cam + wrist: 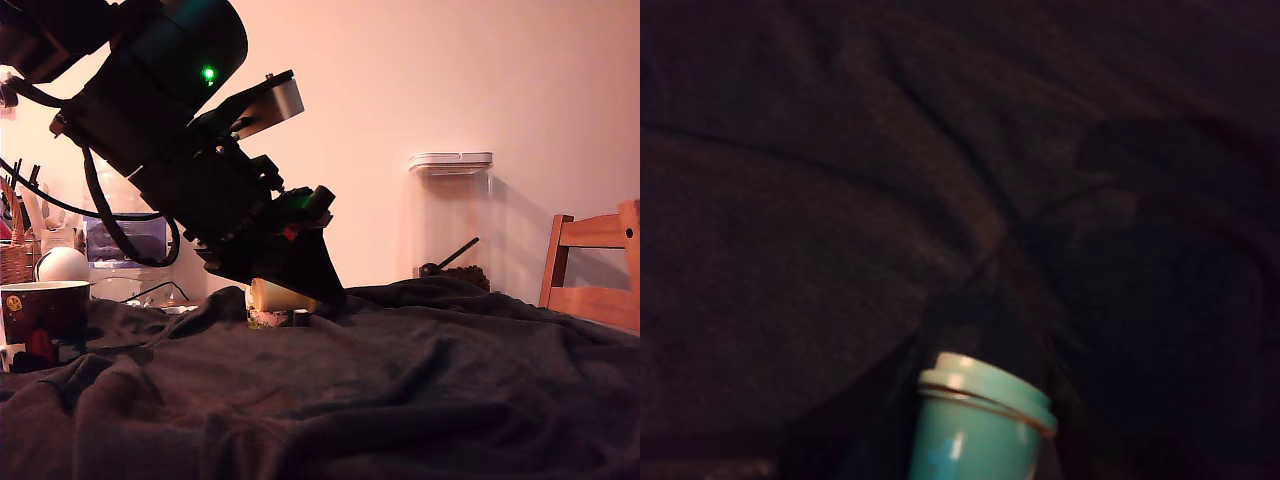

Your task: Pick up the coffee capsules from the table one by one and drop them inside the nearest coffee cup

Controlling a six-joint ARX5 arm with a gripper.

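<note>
Low exterior view across the table (420,390), draped in dark charcoal wrinkled cloth. Black arm leans down from the exterior view's upper left, green indicator light (208,73) lit on its housing.

Gripper (290,290) sits low at the cloth, centre-left in the exterior view. A cream-beige coffee capsule (280,296) shows at its tip, lying on its side, just above the cloth. Jaws appear closed around the capsule, but the fingers are dark against dark cloth and actual contact cannot be made out. In the wrist view the same capsule (980,420) reads teal-tinted, flanged rim toward the cloth, dark fingers on either side.

Containers:
- Paper cup (42,322), near left edge of the exterior view: dark body, white rim, small yellow and red printed marks; no lettering readable. Contents not visible from this angle.
- Clear plastic canister (452,220), far right of centre: white lid, dark granular fill at the bottom, a dark scoop handle (455,255) leaning inside.
- Wicker basket (14,262), far left, holding upright utensils.

White rounded object (62,264) behind the cup. Wooden chair (595,270) at the exterior view's right edge.
</note>
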